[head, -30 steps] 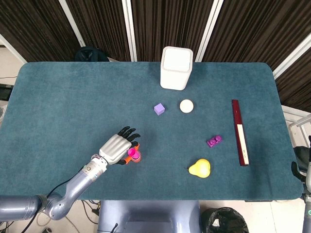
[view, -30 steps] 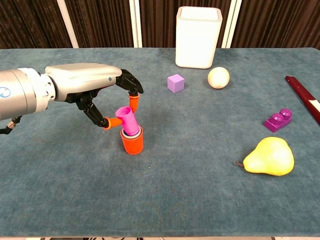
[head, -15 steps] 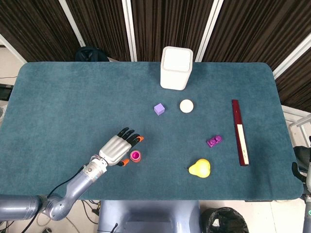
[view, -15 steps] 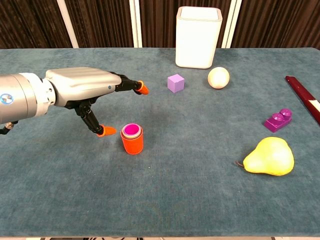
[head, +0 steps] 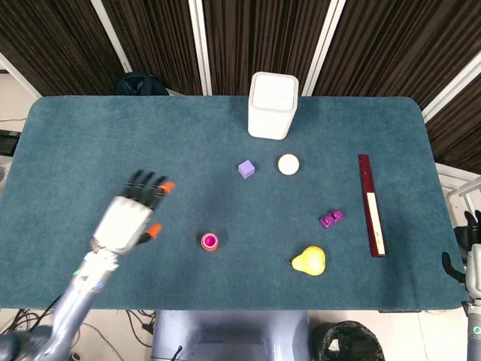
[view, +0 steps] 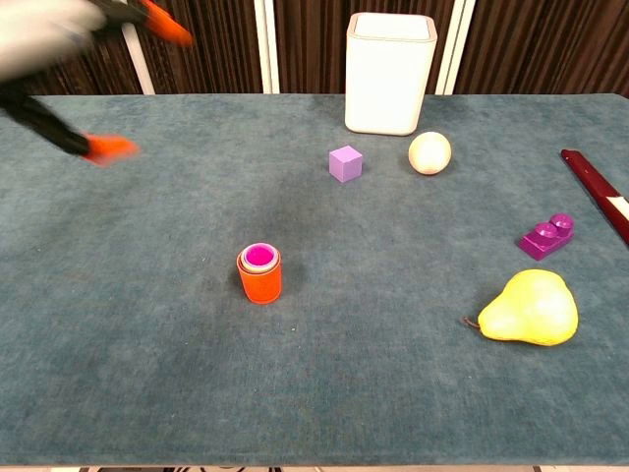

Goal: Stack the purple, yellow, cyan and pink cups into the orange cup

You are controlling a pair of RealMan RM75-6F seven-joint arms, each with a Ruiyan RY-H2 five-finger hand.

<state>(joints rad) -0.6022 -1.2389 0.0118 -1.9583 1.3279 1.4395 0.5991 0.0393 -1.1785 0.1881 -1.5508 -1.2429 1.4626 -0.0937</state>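
Note:
The orange cup (view: 260,277) stands upright near the table's front middle, with the pink cup (view: 258,256) nested inside it and thin rims of other cups showing around the pink one. The same cup stack (head: 210,241) looks small from the head view. My left hand (head: 129,216) is raised well to the left of the stack, empty, with its fingers spread. In the chest view that left hand (view: 93,59) is blurred at the top left corner. Only a part of the right arm shows at the head view's right edge; the right hand is partly in sight.
A white bin (head: 273,104) stands at the back. A purple cube (head: 246,168), a cream ball (head: 288,164), a purple brick (head: 331,219), a yellow pear (head: 309,260) and a dark red bar (head: 371,204) lie to the right of the stack.
My left hand let go of the pink cup, which dropped fully into the orange cup. The hand then rose and swung away to the left.

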